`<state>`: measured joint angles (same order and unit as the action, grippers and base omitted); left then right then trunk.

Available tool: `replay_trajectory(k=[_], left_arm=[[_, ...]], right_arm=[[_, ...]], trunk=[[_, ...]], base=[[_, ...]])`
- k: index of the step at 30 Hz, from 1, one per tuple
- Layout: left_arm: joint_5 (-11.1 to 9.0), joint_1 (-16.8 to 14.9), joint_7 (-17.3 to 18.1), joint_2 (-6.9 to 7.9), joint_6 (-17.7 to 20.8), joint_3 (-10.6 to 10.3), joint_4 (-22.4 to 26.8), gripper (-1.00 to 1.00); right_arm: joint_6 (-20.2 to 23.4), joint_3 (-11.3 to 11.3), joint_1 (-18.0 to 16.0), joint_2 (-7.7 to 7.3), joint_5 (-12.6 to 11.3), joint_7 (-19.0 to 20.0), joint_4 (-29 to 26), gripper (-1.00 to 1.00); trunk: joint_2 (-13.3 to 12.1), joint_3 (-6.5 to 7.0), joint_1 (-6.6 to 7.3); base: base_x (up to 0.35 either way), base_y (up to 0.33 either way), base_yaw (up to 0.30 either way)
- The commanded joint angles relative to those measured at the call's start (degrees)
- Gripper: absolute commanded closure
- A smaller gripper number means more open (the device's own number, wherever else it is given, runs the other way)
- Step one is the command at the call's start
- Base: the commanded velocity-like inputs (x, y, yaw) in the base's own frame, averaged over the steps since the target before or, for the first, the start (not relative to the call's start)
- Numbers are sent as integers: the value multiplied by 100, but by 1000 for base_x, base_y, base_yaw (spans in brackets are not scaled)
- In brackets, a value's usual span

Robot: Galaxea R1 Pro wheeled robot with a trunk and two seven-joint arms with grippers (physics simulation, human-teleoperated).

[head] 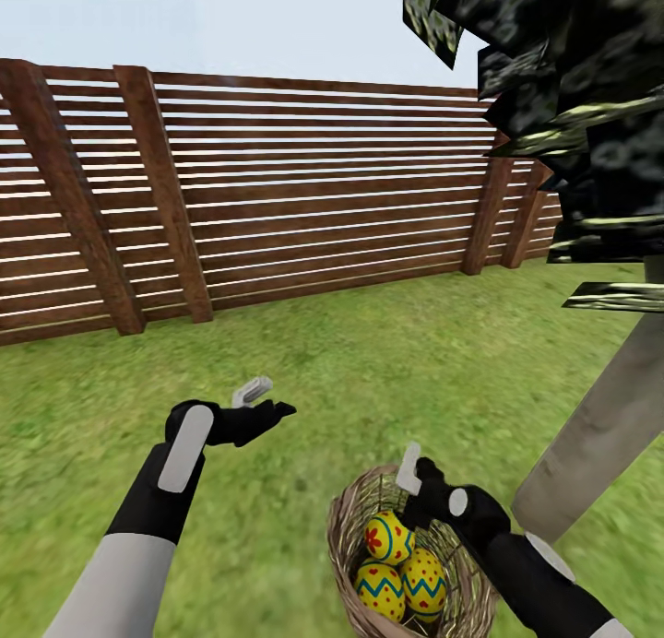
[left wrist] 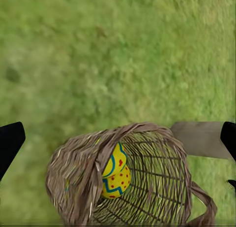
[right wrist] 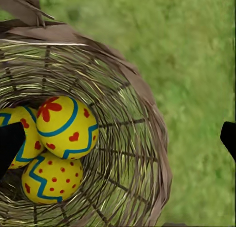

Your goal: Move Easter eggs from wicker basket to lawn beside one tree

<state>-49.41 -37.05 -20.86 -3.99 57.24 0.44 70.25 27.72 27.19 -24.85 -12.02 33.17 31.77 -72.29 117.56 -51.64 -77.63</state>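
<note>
A: Head view. Where do the task's things lie?

B: The wicker basket (head: 346, 527) stands on the lawn (head: 369, 361), just beside the foot of the pale grey-beige trunk of the tree (head: 599, 435), whose dark, pale-flecked canopy hangs above it. All three Easter eggs (head: 401, 569) sit inside the basket, packed against one another: one with a red flower mark on top, two below it with blue zigzag bands and red dots.

A: And the arms?

B: The right gripper (head: 415, 481) hovers over the far rim of the basket, above the eggs, with one pale finger (head: 408, 467) pointing upward. Its jaws stand wide apart; in the right wrist view the two dark fingertips (right wrist: 10, 143) sit at opposite edges of the frame with nothing between them but the basket (right wrist: 147, 118) and the eggs (right wrist: 66, 126). It holds nothing.

A: The left one?

B: The left gripper (head: 263, 407) hangs over bare grass to the left of the basket and well apart from it. In the left wrist view its dark fingertips (left wrist: 10, 141) likewise sit at the two edges of the frame, so it is spread wide and empty. That view looks across the grass (left wrist: 98, 54) at the basket (left wrist: 78, 173), with two eggs (left wrist: 115, 175) visible through its open mouth and the trunk (left wrist: 201, 138) just behind the rim.

A: Background?

B: A brown horizontal-slat wooden fence (head: 304, 186) bounds the garden beyond the grass, with pale sky (head: 231, 20) above it.
</note>
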Motion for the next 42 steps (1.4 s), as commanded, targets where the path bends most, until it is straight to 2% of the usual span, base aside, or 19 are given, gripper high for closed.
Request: replay_trajectory(k=[1, 3, 6, 8, 11, 13, 18, 21, 23, 33, 36, 40, 42], left_arm=[[-60, -4, -57, -4, 15, -49, -32, -100], [-60, -4, -58, -5, 6, -139, -65, -100], [-60, -4, -59, -5, 1, -244, -78, -100], [-60, -4, -59, -7, -1, -304, -81, -100], [-60, -4, -59, -7, -2, -319, -84, -100], [-60, -4, -59, -10, -2, -323, -88, -100], [-60, -4, -59, -11, -2, -325, -89, -100], [-60, -4, -53, -14, -7, -332, -90, -100], [-60, -4, -55, -75, -10, -353, -90, -100], [-60, -4, -50, -105, -5, -370, -69, -100], [-65, -4, -21, -109, -3, -373, 23, -100], [-83, -4, 239, -89, 29, -360, 515, -100], [-198, -8, 412, -74, 43, -352, 820, -100]], right_arm=[[-247, 21, -4, -6, 116, 58, -6, -100], [-552, 36, -3, -3, 152, 78, 7, -100], [-833, 233, -3, -2, 172, 85, 68, -100], [-968, 749, -3, 4, 191, 84, 167, -100], [-996, 967, -3, 6, 168, 90, 212, -100], [-1003, 1033, -3, 11, 145, 184, 324, -100], [-1028, 1058, -3, 10, 110, 729, 867, -100], [-1118, 1048, 2, 8, 96, 833, 1212, -100], [-1393, 1041, 5, 9, 79, 865, 1520, -100], [-1510, 949, -3, -12, 77, 851, 1629, -100], [-1511, 947, -3, -11, 82, 823, 1636, -100], [-1551, 947, -3, -11, 84, 785, 1629, -100], [-1561, 946, -3, -11, 89, 692, 1621, -100]], trunk=[[3, -5, 1], [3, -5, 1], [3, -5, 1], [3, -5, 1], [3, -5, 1], [3, -5, 1], [3, -5, 1], [3, -5, 1], [3, -5, 1], [3, -5, 1], [123, -59, -65], [283, -131, -153], [363, -167, -197]], base=[[0, 0, 0], [0, 0, 0], [0, 0, 0], [0, 0, 0], [0, 0, 0], [0, 0, 0], [0, 0, 0], [0, 0, 0], [0, 0, 0], [0, 0, 0], [0, 0, 0], [0, 0, 0], [0, 0, 0]])
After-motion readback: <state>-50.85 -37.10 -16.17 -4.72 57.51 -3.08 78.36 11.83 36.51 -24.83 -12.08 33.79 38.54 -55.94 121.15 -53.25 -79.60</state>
